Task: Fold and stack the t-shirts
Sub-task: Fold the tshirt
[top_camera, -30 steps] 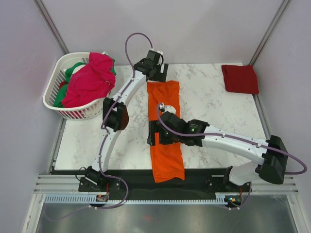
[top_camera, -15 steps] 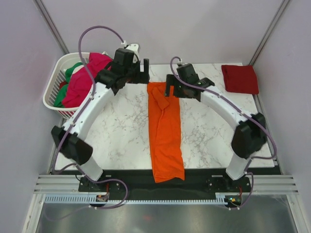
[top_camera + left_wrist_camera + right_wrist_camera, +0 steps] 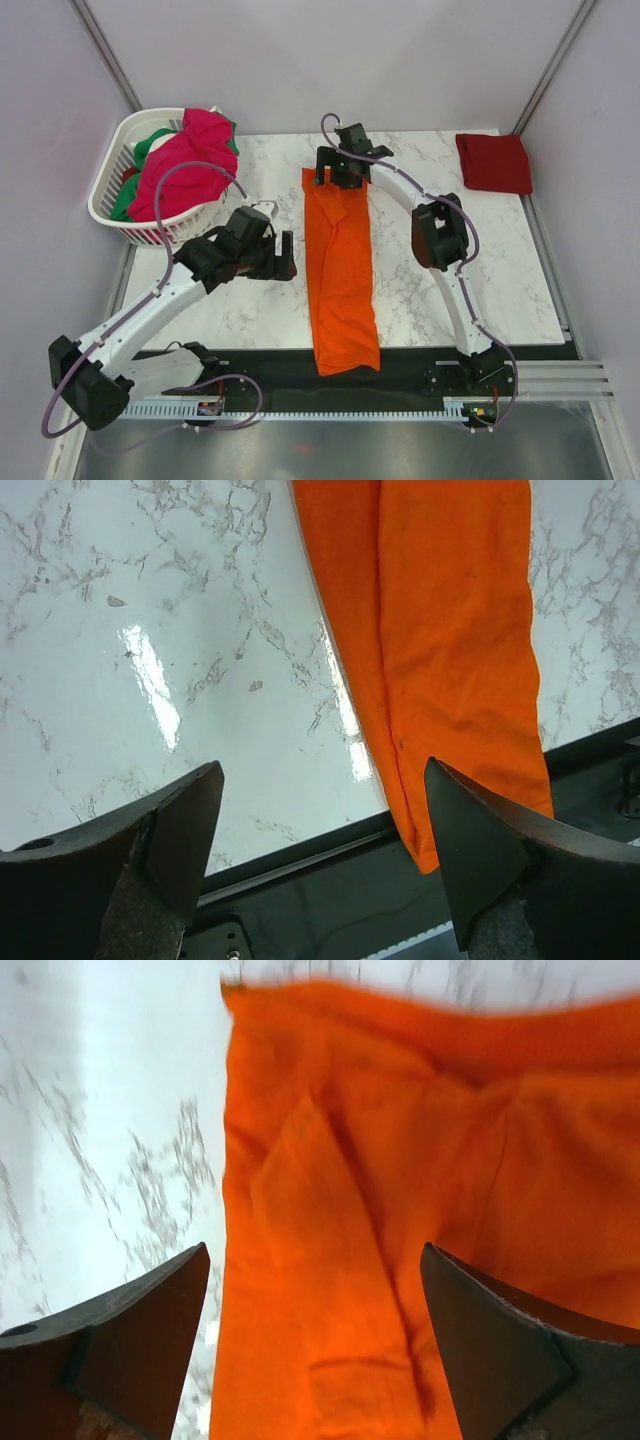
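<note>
White marble table (image 3: 424, 291), grey walls on three sides. Orange t-shirt (image 3: 340, 270) lies folded lengthwise as a long narrow strip down the middle of the table, its near end hanging over the black front rail.

Left gripper (image 3: 287, 258): jaws spread wide, nothing between them. It hangs over bare marble just left of the strip's mid-length. Contact with the cloth: none.

Right gripper (image 3: 335, 178): jaws spread wide, nothing clamped. It sits over the far end of the orange t-shirt, with cloth filling the gap between the fingers in the wrist view. Touching or hovering: cannot tell.

Dark red t-shirt (image 3: 494, 162) is folded at the far right corner. Magenta-pink t-shirt (image 3: 185, 165) is heaped on a green one (image 3: 150, 143) in the white basket (image 3: 108, 200) at far left.

Change vs 0.5 s ago: the left arm has pulled back from the strip's far-left corner to the near-left side. The right gripper has shifted from the far-right edge toward the far-left corner. The strip's outline and the dark red t-shirt are unchanged.
</note>
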Controlling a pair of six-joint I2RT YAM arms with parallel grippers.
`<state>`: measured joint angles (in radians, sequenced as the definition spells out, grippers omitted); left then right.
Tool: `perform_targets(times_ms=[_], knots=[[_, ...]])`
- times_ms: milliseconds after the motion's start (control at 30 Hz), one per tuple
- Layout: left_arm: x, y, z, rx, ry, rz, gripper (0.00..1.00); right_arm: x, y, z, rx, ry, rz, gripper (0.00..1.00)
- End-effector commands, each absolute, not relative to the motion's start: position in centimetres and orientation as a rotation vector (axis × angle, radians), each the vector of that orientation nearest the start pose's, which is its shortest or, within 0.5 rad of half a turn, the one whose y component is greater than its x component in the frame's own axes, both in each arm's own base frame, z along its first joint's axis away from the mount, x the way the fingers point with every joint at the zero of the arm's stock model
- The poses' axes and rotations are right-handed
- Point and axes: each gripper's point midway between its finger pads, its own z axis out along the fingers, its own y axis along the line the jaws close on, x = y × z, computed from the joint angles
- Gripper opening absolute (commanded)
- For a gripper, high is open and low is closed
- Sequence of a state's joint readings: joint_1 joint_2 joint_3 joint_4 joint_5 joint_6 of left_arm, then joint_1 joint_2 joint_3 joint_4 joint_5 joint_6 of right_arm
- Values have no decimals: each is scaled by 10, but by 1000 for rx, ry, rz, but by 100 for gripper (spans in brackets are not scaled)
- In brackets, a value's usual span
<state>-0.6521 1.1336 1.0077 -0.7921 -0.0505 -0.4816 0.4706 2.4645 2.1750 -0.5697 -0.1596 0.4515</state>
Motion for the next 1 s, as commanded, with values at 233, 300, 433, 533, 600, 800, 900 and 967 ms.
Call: perform_targets(times_ms=[233,300,433,533,600,800,900,967], knots=[[210,-183,154,71,2565,-441,85,622,305,19,85,2312,847,98],[209,-185,152,70,2578,-437,85,635,305,17,163,2262,905,98],[209,-189,146,84,2599,-423,85,665,317,56,159,2024,1012,98],[212,-192,146,97,2601,-406,85,672,343,137,11,1730,1135,98],[217,-194,151,93,2585,-402,84,665,346,213,-79,1555,1155,98],[223,-201,164,103,2551,-424,83,619,300,386,-149,1364,946,98],[214,-206,163,109,2551,-435,82,589,244,427,-66,1387,734,98],[203,-211,156,121,2564,-442,76,555,208,435,-10,1444,629,98]])
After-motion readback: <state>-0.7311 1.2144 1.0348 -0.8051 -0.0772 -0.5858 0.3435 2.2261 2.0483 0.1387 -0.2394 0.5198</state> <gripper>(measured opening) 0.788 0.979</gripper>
